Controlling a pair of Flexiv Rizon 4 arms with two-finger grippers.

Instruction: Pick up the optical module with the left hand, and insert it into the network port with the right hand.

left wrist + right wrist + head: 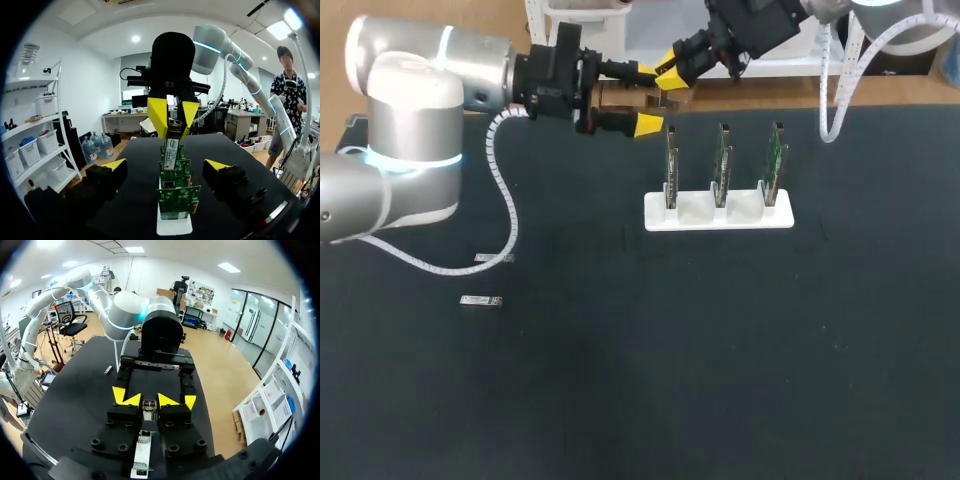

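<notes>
1. Table (720, 380): flat top covered by a black mat.
2. Holder (718, 216): white and oblong, lying flat on the mat toward the far edge, right of the middle. It has three slots in a row.
3. Circuit boards, three: green, standing upright, one in each slot. They are the left board (672, 165), middle board (724, 160) and right board (775, 160), parallel and apart from one another.
4. Optical modules, two: small and silver, lying flat on the mat at the left side, well apart from the holder. The farther module (492, 258) and nearer module (481, 300) lie near each other, not touching.
</notes>
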